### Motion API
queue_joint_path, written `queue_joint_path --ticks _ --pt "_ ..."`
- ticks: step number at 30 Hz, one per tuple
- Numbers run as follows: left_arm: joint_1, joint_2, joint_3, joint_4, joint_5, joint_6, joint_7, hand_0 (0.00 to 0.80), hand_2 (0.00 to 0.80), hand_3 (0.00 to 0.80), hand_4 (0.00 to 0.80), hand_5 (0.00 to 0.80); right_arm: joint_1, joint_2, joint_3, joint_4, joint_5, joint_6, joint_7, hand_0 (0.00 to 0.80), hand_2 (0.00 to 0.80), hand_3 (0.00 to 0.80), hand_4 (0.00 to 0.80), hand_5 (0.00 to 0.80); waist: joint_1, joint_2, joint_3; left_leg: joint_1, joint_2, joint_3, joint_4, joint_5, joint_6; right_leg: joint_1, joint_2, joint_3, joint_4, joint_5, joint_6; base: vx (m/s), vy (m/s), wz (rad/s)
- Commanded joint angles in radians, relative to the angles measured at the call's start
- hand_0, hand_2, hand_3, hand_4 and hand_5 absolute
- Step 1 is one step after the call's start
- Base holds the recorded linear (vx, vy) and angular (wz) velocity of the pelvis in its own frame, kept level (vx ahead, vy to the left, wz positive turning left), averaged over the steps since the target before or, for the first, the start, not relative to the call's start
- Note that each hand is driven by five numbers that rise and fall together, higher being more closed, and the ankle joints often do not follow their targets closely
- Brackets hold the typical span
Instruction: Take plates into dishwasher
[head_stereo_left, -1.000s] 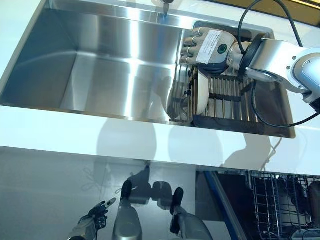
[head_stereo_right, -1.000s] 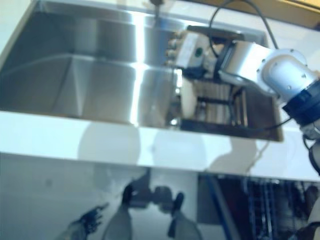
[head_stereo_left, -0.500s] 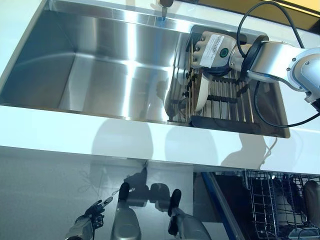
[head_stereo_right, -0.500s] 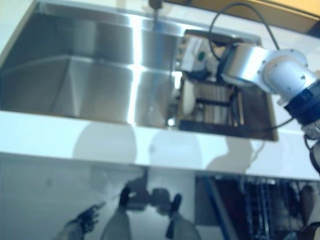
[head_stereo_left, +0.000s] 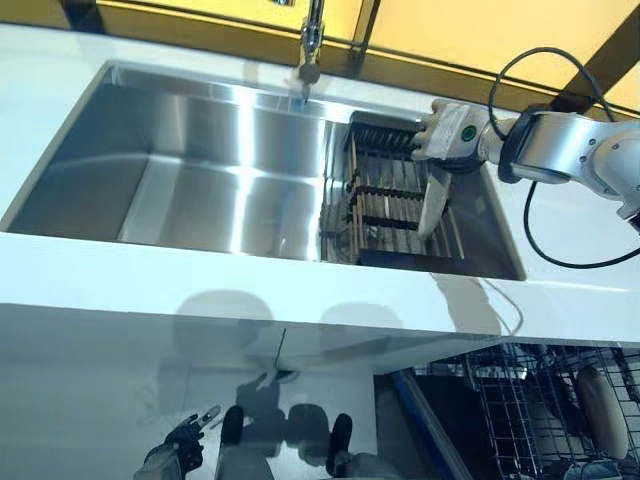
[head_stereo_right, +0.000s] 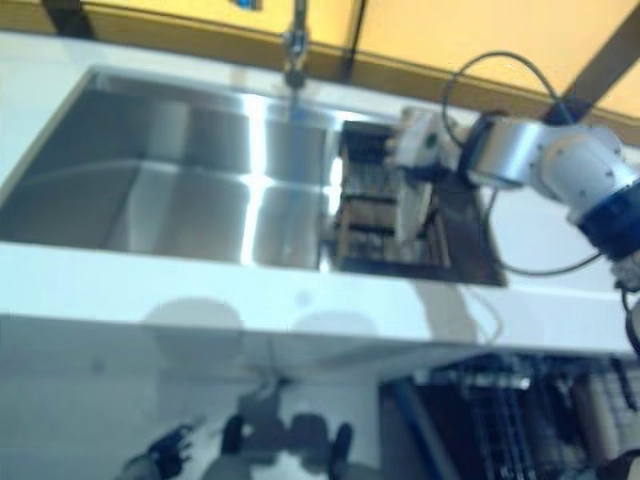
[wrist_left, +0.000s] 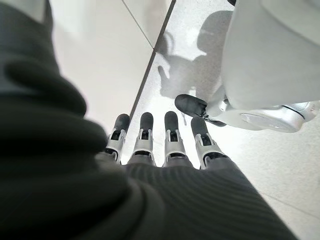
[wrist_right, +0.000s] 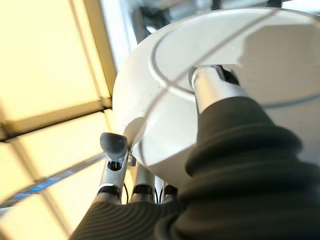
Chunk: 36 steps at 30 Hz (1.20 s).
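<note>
A white plate (head_stereo_left: 435, 205) hangs on edge over the right end of the dark dish rack (head_stereo_left: 385, 190) in the sink. My right hand (head_stereo_left: 447, 130) is shut on its upper rim. In the right wrist view the thumb (wrist_right: 216, 86) presses on the plate's face (wrist_right: 150, 100) and the fingers (wrist_right: 111, 145) curl behind its rim. Whether the plate's lower edge touches the rack I cannot tell. My left hand (head_stereo_left: 172, 460) hangs low near the floor at the lower left, fingers (wrist_left: 150, 145) straight and holding nothing.
The steel sink (head_stereo_left: 200, 170) lies left of the rack, with a faucet (head_stereo_left: 312, 40) behind it. A white counter (head_stereo_left: 250, 290) runs along the front. The open dishwasher's wire basket (head_stereo_left: 520, 400) shows at the lower right, with a pale dish (head_stereo_left: 598, 395) in it.
The camera has tilted, shifting the whole picture. My right hand has carried the plate from the rack's left end across to its right end.
</note>
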<state>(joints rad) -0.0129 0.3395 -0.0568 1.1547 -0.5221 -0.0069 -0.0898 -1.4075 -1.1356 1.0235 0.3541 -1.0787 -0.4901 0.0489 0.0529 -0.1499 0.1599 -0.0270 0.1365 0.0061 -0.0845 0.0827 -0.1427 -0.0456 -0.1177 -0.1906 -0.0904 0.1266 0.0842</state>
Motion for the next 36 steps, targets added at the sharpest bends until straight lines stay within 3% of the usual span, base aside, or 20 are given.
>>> queue_joint_path --ticks 1,5,10,16,23,29,33,36 --pt "-0.015 0.006 -0.007 0.054 0.060 -0.007 0.006 0.000 0.000 0.000 0.000 0.000 -0.058 -0.081 0.032 0.065 0.000 0.049 -0.042 0.800 0.800 0.800 0.800 0.800 -0.004 -0.023 -0.049 0.037 0.016 0.046 -0.003 -0.035 0.026 0.076 -0.050 -0.001 0.003 -0.055 0.083 0.105 0.014 -0.15" --pt "-0.002 0.001 -0.012 0.069 0.082 -0.006 0.001 0.000 0.000 0.000 0.000 0.000 -0.052 -0.098 0.006 0.106 0.077 0.131 -0.044 0.800 0.800 0.800 0.800 0.800 -0.021 -0.016 -0.082 0.070 0.025 0.070 -0.003 -0.045 0.022 0.090 -0.050 0.018 0.003 -0.058 0.088 0.073 0.013 -0.17" --pt "0.013 -0.013 -0.029 0.073 0.110 -0.012 -0.014 0.000 0.000 0.000 0.000 0.000 -0.041 -0.130 -0.036 0.157 0.253 0.293 -0.027 0.800 0.800 0.800 0.800 0.800 -0.043 0.003 -0.102 0.100 0.031 0.097 -0.003 -0.057 0.021 0.094 -0.049 0.047 0.003 -0.058 0.092 0.016 0.016 -0.16" --pt "0.022 -0.013 -0.049 0.076 0.140 -0.006 -0.031 0.000 0.000 0.000 0.000 0.000 -0.074 -0.198 -0.043 0.217 0.367 0.395 -0.066 0.800 0.800 0.800 0.800 0.800 -0.077 0.011 -0.115 0.129 0.038 0.127 -0.003 -0.067 0.019 0.094 -0.045 0.084 0.003 -0.053 0.098 0.015 0.007 -0.17" --pt "0.025 -0.008 -0.072 0.074 0.162 0.000 -0.044 0.000 0.000 0.000 0.000 0.000 -0.093 -0.286 -0.043 0.270 0.500 0.448 -0.067 0.800 0.800 0.800 0.800 0.800 -0.130 0.013 -0.133 0.150 0.049 0.172 -0.003 -0.077 0.015 0.079 -0.034 0.136 0.003 -0.047 0.104 0.014 -0.012 -0.20" --pt "0.013 -0.006 -0.086 0.070 0.170 0.012 -0.048 0.000 0.000 0.000 0.000 0.000 -0.054 -0.332 -0.077 0.312 0.635 0.471 0.003 0.800 0.800 0.800 0.800 0.800 -0.166 0.014 -0.137 0.163 0.059 0.202 -0.003 -0.082 0.013 0.067 -0.027 0.166 0.003 -0.043 0.104 0.008 -0.017 -0.18" --pt "0.002 -0.004 -0.087 0.075 0.178 0.022 -0.053 0.000 0.000 0.000 0.000 0.000 0.029 -0.352 -0.148 0.368 0.808 0.529 0.115 0.800 0.800 0.800 0.800 0.800 -0.197 0.017 -0.138 0.174 0.065 0.225 -0.003 -0.087 0.009 0.056 -0.020 0.192 0.003 -0.038 0.103 0.006 -0.021 -0.20" --pt "-0.005 -0.001 -0.082 0.084 0.186 0.025 -0.060 0.000 0.000 0.000 0.000 0.000 0.083 -0.356 -0.201 0.426 0.849 0.528 0.180 0.800 0.800 0.800 0.800 0.800 -0.211 0.021 -0.134 0.182 0.069 0.241 -0.003 -0.090 0.008 0.050 -0.019 0.201 0.003 -0.034 0.102 0.005 -0.022 -0.13"
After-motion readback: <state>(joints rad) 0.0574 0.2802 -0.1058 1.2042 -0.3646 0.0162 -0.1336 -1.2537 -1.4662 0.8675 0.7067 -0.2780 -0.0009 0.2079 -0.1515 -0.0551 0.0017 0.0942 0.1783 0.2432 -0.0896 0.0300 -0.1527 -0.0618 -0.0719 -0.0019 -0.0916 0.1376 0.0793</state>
